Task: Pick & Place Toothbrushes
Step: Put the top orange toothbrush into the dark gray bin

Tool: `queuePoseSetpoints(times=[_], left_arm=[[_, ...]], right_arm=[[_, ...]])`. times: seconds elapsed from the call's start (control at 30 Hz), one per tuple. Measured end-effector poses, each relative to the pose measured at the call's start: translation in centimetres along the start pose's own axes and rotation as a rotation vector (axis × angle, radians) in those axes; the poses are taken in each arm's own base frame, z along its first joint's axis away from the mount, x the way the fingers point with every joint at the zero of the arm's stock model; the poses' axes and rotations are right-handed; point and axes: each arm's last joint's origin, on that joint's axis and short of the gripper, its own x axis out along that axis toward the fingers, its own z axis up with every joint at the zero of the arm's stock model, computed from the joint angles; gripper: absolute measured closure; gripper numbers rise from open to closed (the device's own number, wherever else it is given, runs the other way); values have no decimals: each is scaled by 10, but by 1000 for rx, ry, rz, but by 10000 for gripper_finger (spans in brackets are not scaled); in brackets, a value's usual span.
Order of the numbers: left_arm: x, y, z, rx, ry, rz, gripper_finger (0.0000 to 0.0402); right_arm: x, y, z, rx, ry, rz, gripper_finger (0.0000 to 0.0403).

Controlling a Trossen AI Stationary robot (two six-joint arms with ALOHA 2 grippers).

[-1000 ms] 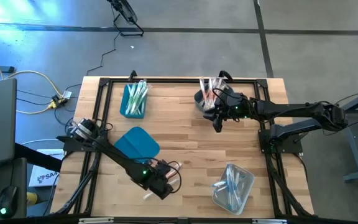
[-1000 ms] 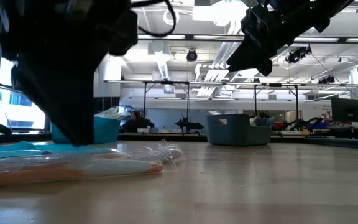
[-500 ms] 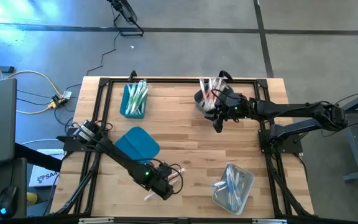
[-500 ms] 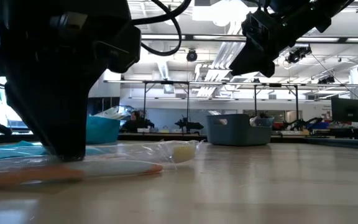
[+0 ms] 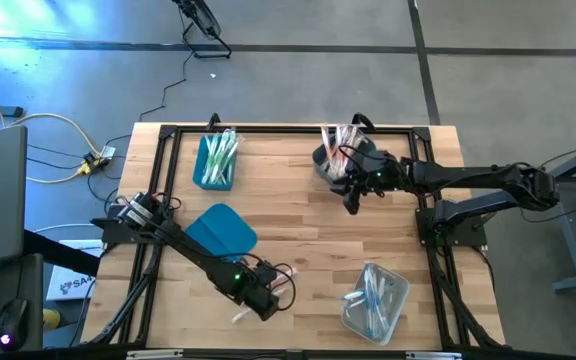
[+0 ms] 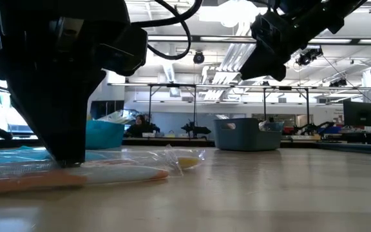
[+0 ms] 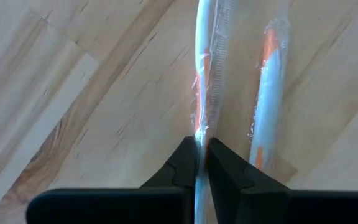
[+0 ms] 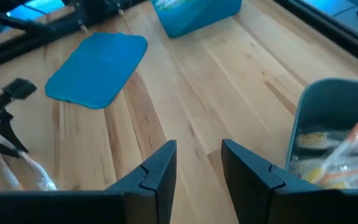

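Note:
Two wrapped toothbrushes lie side by side on the wood near the table's front edge: one (image 7: 202, 87) runs between the fingers of my left gripper (image 7: 202, 155), the other (image 7: 269, 112) lies free beside it. My left gripper (image 5: 265, 303) points steeply down and is shut on the first. More toothbrushes fill the teal bin (image 5: 216, 160), the grey bin (image 5: 336, 158) and the clear bin (image 5: 375, 300). My right gripper (image 8: 197, 165) hangs open in the air beside the grey bin, with nothing between its fingers. My left gripper pinches the wrapped toothbrush's thin shaft (image 7: 199, 132) between its two fingertips, one on each long side. The fingers come from above, slanting down. The toothbrush lies flat on the table (image 6: 114, 173) inside its clear wrapper.
A flat teal lid (image 5: 220, 230) lies on the table just behind my left gripper. The teal bin stands at the far left, the grey bin (image 8: 334, 124) at the far right, the clear bin at the near right. Bare wood spreads across the middle.
The wrapped toothbrush at my left gripper has shifted a little on the table: in the low view its free end, with a pale yellowish tip, now shows farther along the wood than before. My right arm has kept still.

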Motion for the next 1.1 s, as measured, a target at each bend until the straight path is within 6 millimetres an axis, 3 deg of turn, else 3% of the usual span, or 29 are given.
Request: queuePoseSetpoints(times=[0.33, 0.73, 1.1], left_arm=[[-10, 12, 19, 71, -36, 47, 389], [-69, 41, 57, 153, -151, 87, 389], [-131, 89, 103, 222, -274, 93, 389]], right_arm=[[0, -1, -6, 3, 72, 13, 283], [-1, 5, -7, 9, 122, 205, 283], [-1, 8, -6, -14, 115, 287, 283]])
